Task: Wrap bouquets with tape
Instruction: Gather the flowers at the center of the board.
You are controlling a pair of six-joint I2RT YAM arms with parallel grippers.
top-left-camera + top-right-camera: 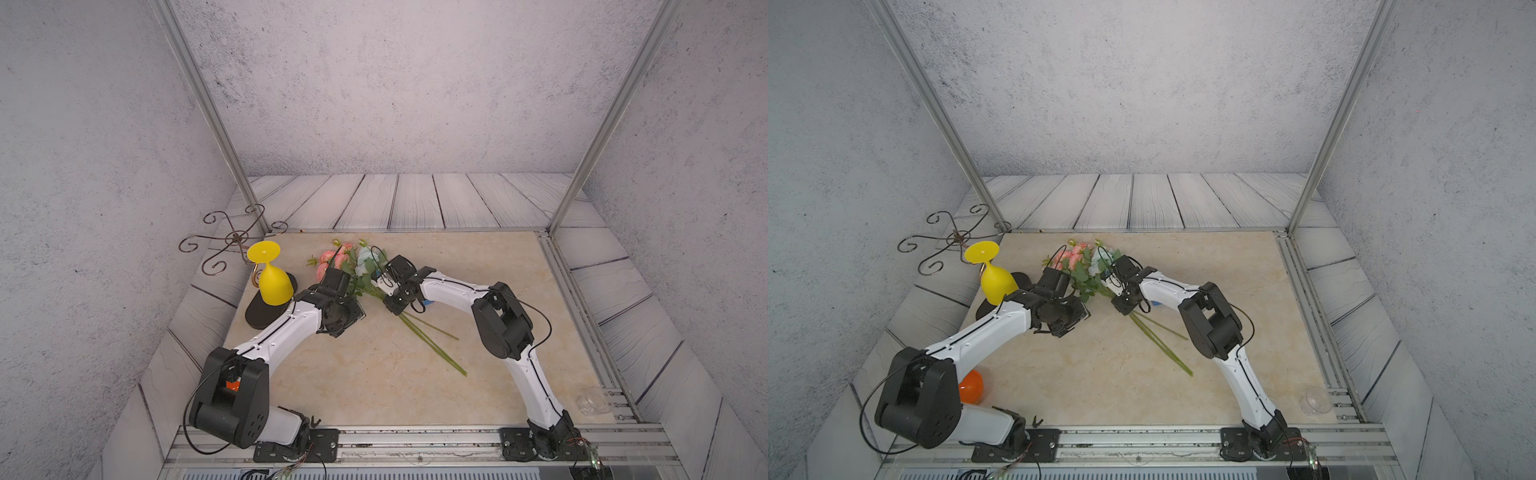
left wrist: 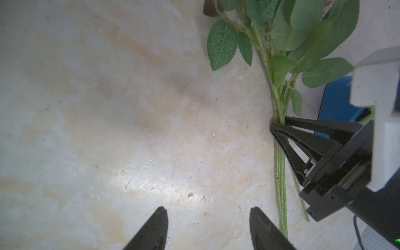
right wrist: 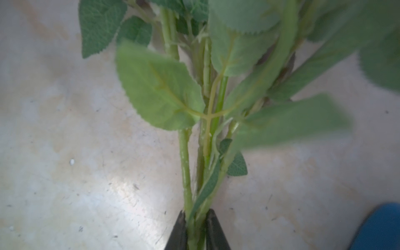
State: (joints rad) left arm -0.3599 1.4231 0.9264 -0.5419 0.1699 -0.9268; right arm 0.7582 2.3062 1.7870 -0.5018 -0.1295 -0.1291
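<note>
**Stems pinched, tape untouched: slip and knock risks**

The bouquet (image 1: 353, 270) lies flat on the table (image 1: 374, 395). Its blooms point to the far edge and its stems (image 1: 432, 345) trail toward the near side.

The right gripper (image 3: 195, 216) is clenched on the stems just below the lowest leaves. A narrow leaf seems caught in the pinch with them. The left gripper (image 2: 207, 211) is released and empty, low over bare table just beside the stems.

The tape (image 2: 337, 101) sits in its blue dispenser just past the right gripper, mostly hidden under that arm in both top views. I cannot see a loose tape end.

Likely trouble:
- **Stems:** They are thin and smooth and fan apart at the free ends. One may be held loosely and slide out on a lift.
- **Trapped leaf:** It cushions the grip and could end up under the wrap.
- **Dispenser:** It is close to the right wrist, so a swing could knock it. It looks light and could skid if the tape is pulled while nothing holds it down.
- **Yellow glass (image 1: 272, 278):** It stands upside down near the left forearm, and a wide left-arm move could topple it.
</note>
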